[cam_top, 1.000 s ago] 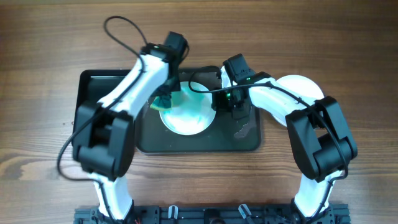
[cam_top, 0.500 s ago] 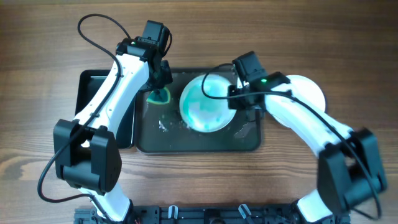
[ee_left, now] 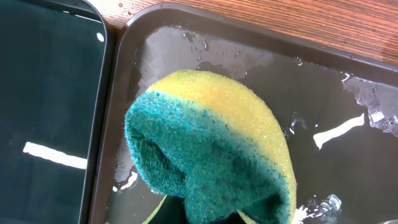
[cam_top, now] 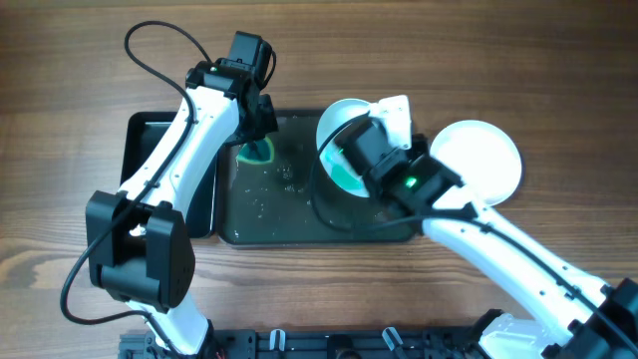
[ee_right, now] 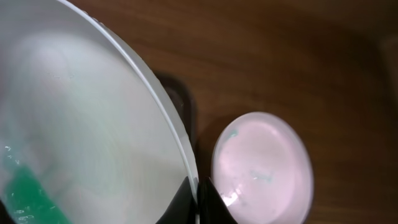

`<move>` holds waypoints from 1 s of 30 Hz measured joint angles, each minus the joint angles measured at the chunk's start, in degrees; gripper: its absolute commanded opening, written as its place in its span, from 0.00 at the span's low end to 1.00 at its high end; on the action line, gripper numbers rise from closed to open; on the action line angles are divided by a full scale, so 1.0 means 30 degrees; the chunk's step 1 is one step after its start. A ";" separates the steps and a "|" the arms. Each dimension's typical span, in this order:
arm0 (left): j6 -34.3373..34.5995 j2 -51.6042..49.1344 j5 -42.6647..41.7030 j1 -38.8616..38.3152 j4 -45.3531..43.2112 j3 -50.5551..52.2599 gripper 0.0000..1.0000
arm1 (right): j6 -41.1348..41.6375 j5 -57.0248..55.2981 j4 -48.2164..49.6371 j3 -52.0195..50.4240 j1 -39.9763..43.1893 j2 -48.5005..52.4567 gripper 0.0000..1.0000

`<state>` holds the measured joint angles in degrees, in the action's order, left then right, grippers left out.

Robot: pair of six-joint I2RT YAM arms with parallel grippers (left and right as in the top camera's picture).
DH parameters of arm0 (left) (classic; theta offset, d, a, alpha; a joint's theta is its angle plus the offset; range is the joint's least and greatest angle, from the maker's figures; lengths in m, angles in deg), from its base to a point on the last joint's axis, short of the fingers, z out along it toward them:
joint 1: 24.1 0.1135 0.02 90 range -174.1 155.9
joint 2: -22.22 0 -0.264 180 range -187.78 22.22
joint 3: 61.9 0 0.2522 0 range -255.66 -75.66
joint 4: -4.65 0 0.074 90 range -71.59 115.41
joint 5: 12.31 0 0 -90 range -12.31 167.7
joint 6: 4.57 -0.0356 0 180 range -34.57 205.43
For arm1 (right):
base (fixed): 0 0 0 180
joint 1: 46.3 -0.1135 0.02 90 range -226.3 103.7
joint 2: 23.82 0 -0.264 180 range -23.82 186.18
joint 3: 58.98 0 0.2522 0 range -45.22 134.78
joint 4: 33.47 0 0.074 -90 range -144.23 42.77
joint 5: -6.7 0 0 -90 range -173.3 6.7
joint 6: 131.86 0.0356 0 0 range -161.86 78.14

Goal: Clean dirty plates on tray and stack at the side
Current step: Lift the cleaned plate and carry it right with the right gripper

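Since half a second ago the lifted plate has left the floor of the tray, where it lay flat right of centre, and the right arm has swung in over the tray's right half. The left arm has not shifted.

Seen from overhead, with 12 o'clock at the far edge of the table, the lifted plate now stands tilted on its edge above the tray's 1 o'clock corner. Its white rim is up, and its hollow face, with a teal smear, is turned toward 7 o'clock. The right gripper is pinched onto that plate's rim, one dark fingertip on each side, as the right wrist view shows at its bottom edge.

The second plate lies flat on the wood at 3 o'clock of the tray, just beside its right edge. In the right wrist view it carries a few faint teal specks.

The left gripper hangs over the tray's 10 o'clock corner, closed on a yellow and green sponge that bulges, folded, below it. The fingers themselves are hidden behind the sponge in the left wrist view.

Water lies in drops and streaks on the tray floor, mostly toward 9 o'clock. A smaller tray sits at 9 o'clock, touching the large one
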<state>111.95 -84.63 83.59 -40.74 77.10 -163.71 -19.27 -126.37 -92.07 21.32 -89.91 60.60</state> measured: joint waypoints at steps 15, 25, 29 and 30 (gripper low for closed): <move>-0.0007 0.0000 0.0000 0.0000 0.0000 0.0000 0.04 | -0.1603 -1.0965 0.0189 0.0000 -0.4750 0.0000 0.04; 0.0000 0.0000 0.0000 0.0000 0.0000 0.0000 0.04 | -0.4131 -1.3668 0.2200 0.0000 -0.4758 0.0000 0.04; -0.0007 0.0000 0.0000 0.0000 0.0000 0.0000 0.04 | -0.4299 -1.3457 0.2266 0.0000 -0.4758 0.0000 0.04; -0.0007 0.0000 -0.0007 0.0000 0.0000 0.0000 0.04 | -0.4313 -1.3034 0.2266 0.0000 -0.4750 0.0000 0.04</move>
<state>111.93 -84.63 83.56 -40.74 77.10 -163.71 -32.21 -165.47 -85.27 21.32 -104.16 60.60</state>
